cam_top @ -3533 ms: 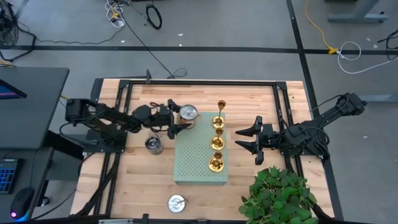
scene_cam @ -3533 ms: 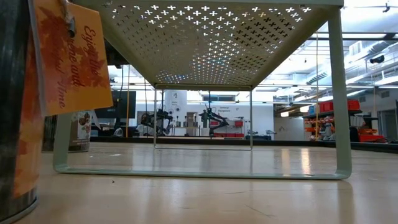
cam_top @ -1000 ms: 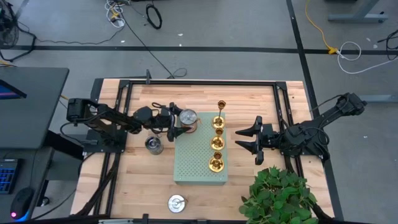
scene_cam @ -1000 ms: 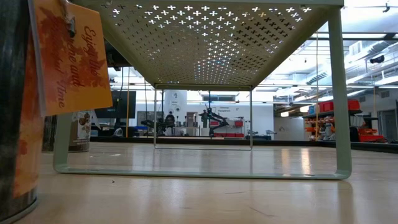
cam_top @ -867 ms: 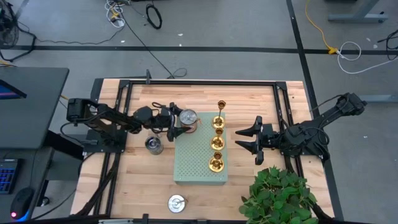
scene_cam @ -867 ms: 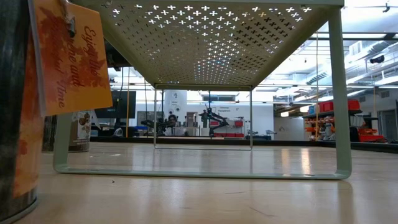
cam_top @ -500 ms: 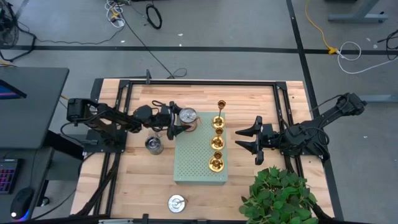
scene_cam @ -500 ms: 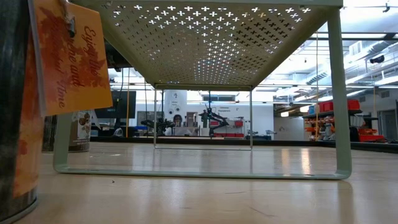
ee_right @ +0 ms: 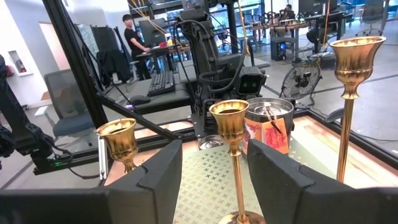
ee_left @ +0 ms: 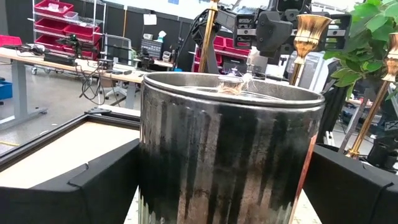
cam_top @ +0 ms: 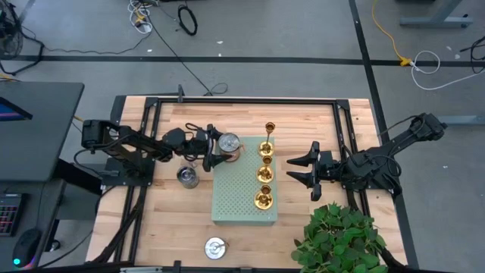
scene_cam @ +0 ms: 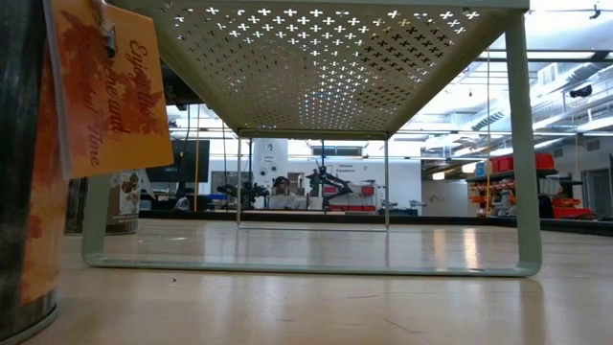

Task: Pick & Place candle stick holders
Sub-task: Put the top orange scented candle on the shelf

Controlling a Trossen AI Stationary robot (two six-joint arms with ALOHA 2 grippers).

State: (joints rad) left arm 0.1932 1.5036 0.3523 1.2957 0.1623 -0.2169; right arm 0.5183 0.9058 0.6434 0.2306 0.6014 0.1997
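**Almost nothing moved: the left gripper stayed at the silver tin on the corner of the green board.**

In the last second the left gripper point(cam_top: 217, 145) did not shift, and its fingers stood wide on both sides of the silver tin point(cam_top: 227, 141). It could not be seen if they pressed on it. The tin sat on the far left corner of the green board point(cam_top: 239, 193), so this one looked put down, or very nearly. A small wick-like bit showed at its top. Three gold holders point(cam_top: 264, 173) stood in a row on the board's right side. Two more tins waited on the table point(cam_top: 318, 125): one point(cam_top: 187, 177) just beside the board and one point(cam_top: 215, 247) near the front edge. The right gripper point(cam_top: 292, 170) waited near the gold row, fingers partly apart and holding nothing.
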